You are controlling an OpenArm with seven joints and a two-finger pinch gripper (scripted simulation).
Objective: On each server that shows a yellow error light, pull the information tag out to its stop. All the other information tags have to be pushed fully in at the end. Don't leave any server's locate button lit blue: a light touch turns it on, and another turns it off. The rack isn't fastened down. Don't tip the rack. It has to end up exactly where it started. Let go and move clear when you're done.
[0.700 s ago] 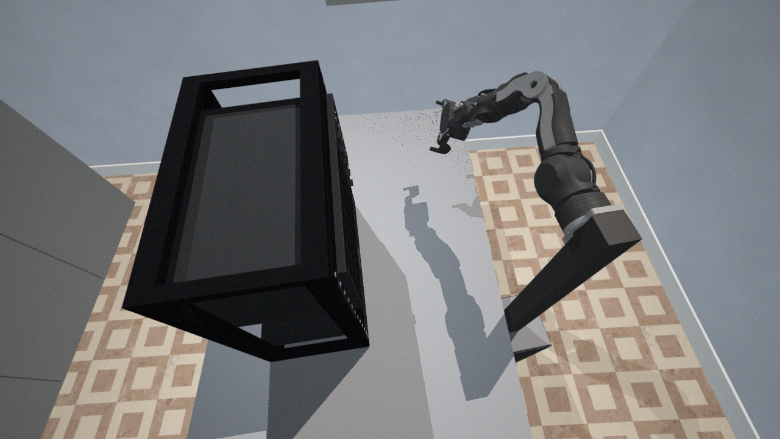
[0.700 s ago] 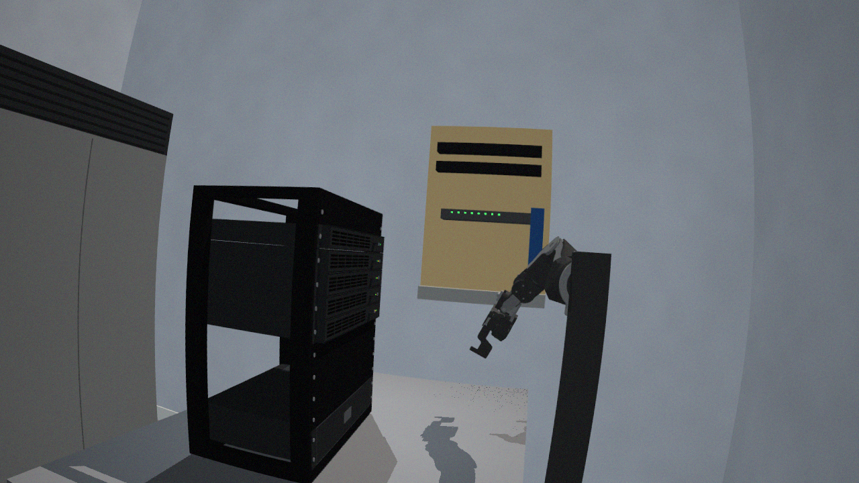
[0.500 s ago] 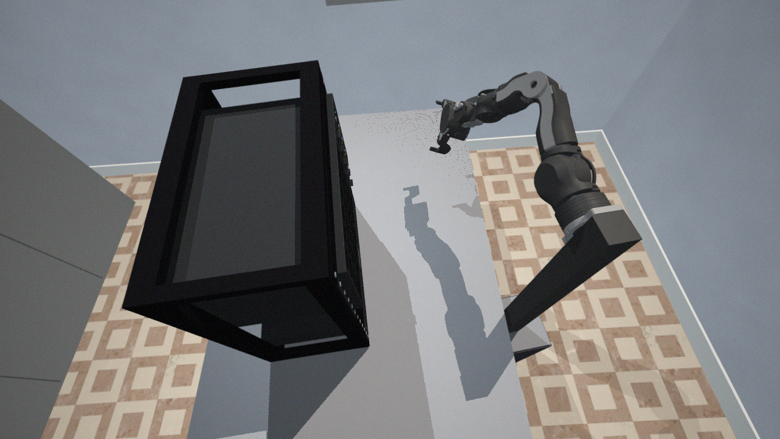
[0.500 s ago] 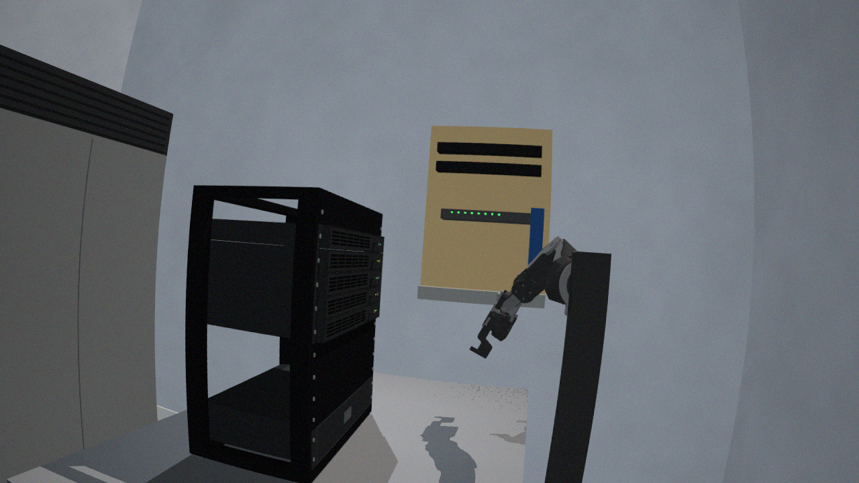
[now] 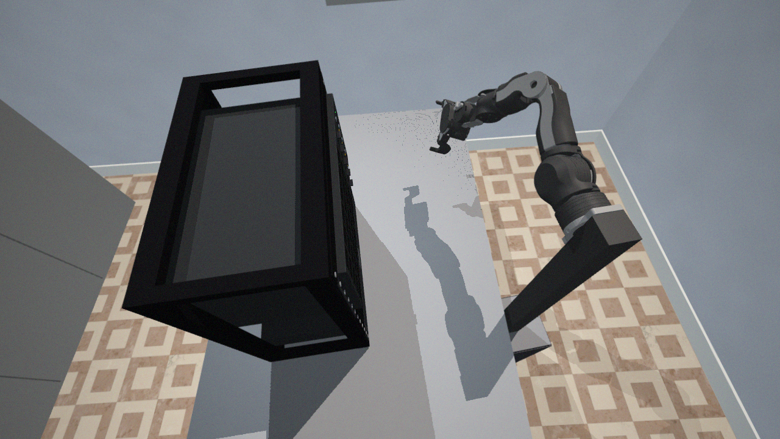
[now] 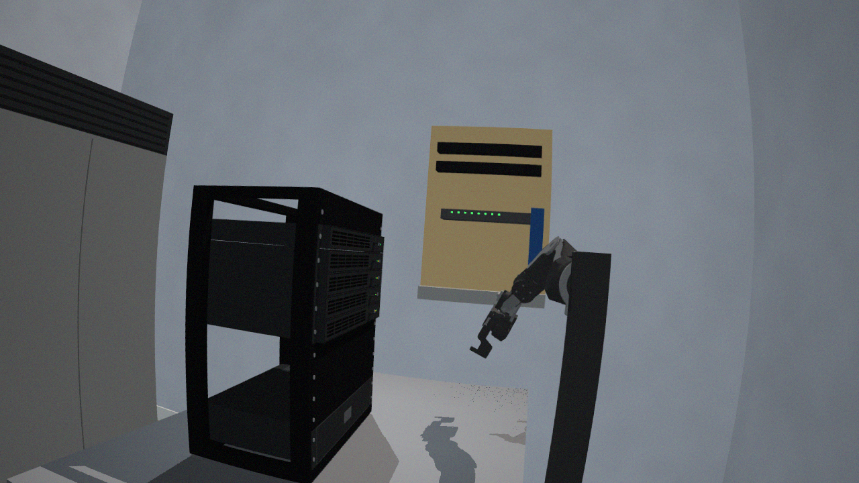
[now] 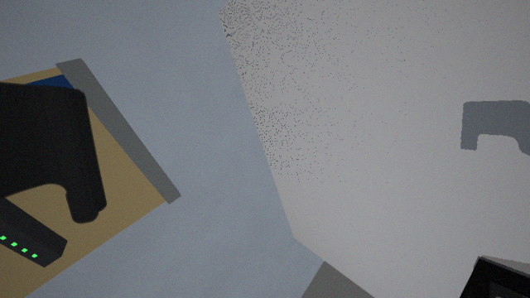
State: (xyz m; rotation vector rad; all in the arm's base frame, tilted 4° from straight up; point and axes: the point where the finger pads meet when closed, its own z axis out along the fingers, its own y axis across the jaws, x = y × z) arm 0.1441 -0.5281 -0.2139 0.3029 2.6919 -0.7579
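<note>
Plainly nothing has been taken hold of yet: the gripper (image 6: 487,336) hangs with its fingers spread wide and empty, well apart from the black rack (image 6: 199,312), which stands on the left. Five servers (image 6: 351,282) fill its upper bays; their small lights sit at the right edge of each face, too small to tell yellow from green. Likely each information tag is a thin, light, stiff slider there, best pinched by its tip and drawn straight out gently, since the unfastened rack could shift or tip, and the locate buttons sit close by.
</note>
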